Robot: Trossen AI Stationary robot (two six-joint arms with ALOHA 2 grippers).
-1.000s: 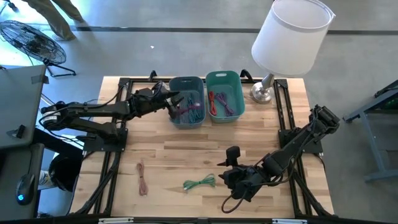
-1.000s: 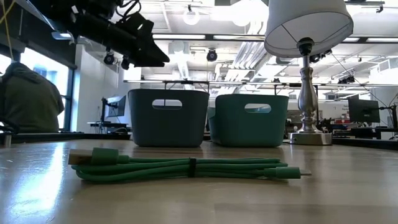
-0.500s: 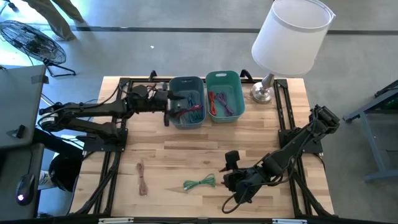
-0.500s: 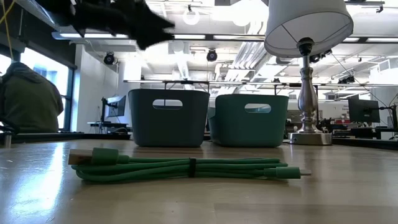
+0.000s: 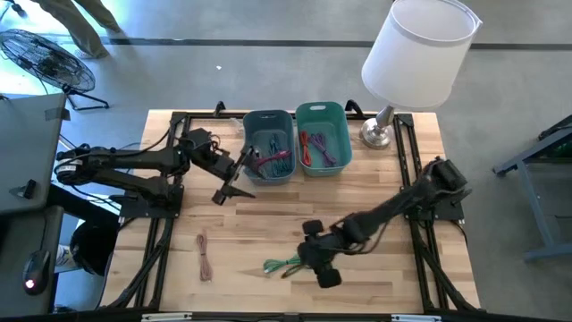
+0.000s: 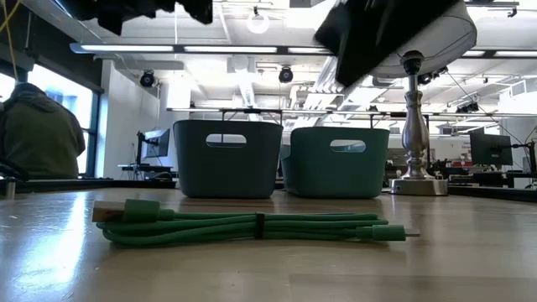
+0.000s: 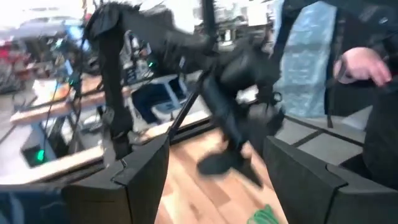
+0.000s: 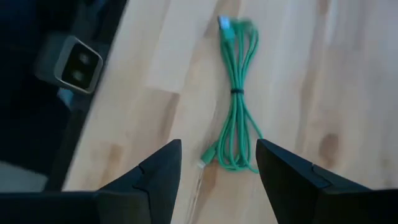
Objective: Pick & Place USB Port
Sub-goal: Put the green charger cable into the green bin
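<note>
A green USB cable, coiled and tied at its middle, lies flat on the wooden table near the front edge; the low view shows the green cable close up. My right gripper hangs just right of it, open and slanting down. In the right wrist view the right gripper is above the cable, apart from it. My left gripper is open and clear of the table, on the near-left side of the blue-grey bin. Nothing lies between the fingers of the left gripper.
The blue-grey bin and a teal bin stand side by side at the back, each holding coloured cables. A lamp stands at the back right. A pinkish-brown cable lies near the front left. A person sits beyond the table.
My left gripper has drawn back from above the blue-grey bin toward the table's near-left and has rolled about. My right gripper has gone down and toward the table's left, up to the green cable, which has stayed where it was.
</note>
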